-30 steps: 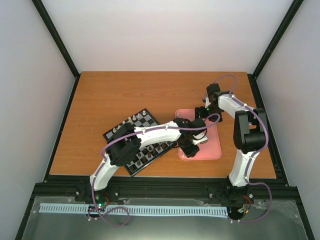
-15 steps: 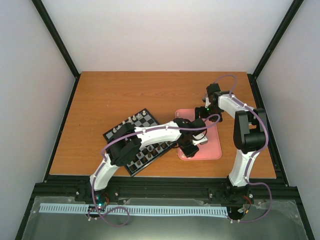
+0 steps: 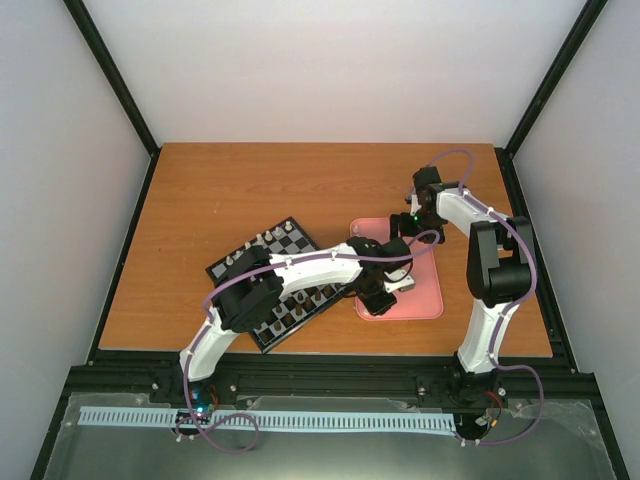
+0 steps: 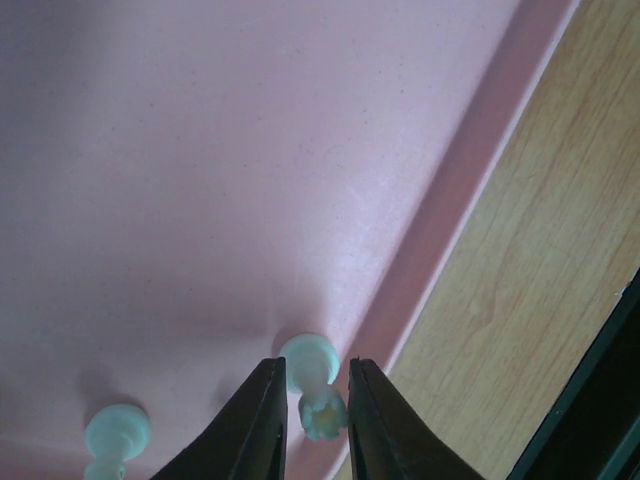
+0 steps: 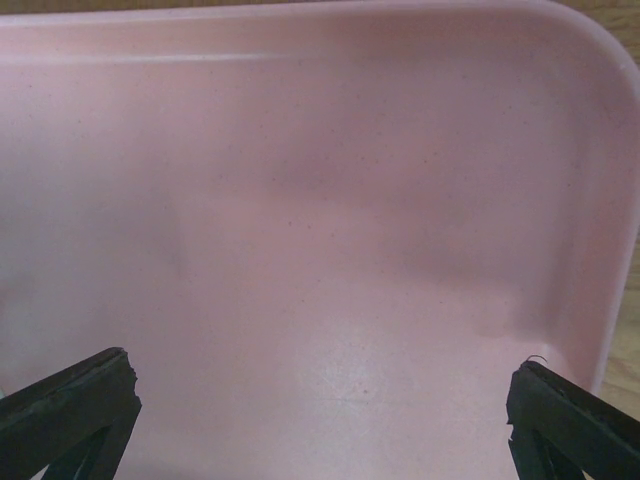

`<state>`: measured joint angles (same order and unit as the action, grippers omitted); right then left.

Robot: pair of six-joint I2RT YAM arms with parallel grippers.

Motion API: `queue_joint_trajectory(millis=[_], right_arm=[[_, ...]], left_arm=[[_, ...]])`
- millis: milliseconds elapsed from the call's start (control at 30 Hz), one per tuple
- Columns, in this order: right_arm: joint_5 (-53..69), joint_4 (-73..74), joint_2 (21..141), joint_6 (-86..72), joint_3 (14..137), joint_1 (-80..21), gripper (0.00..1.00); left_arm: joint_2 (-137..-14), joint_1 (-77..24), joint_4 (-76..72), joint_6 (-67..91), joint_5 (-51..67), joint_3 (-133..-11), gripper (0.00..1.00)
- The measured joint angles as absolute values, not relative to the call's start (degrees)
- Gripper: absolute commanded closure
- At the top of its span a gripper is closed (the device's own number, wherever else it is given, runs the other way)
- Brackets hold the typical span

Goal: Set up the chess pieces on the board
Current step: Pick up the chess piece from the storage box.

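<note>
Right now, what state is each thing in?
left pincer: nearly closed around a chess piece, contact unclear
right pincer: wide open, empty, over pink tray
chess piece: on the tray, near its rim
second piece: loose on the tray
board: some pieces on it

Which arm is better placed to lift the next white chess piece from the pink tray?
Left. The left hand brackets a cream chess piece near the rim of the pink tray; the right hand hangs open over bare tray.
</note>
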<state>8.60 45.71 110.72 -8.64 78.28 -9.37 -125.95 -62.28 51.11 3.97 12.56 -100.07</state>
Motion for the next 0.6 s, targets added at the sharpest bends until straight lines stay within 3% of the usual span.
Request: queue_joint_trajectory(millis=[233,600], right_arm=[[8.6,45.6,110.7,-8.6,78.3,-9.4,0.00],[8.6,45.6,110.7,-8.6,78.3,-9.4,0.00]], left_arm=[[-126.0,-62.3,51.3,3.7,13.5,-100.1,0.92],[-126.0,-62.2,54.5,3.3,12.7,-102.7,0.95]])
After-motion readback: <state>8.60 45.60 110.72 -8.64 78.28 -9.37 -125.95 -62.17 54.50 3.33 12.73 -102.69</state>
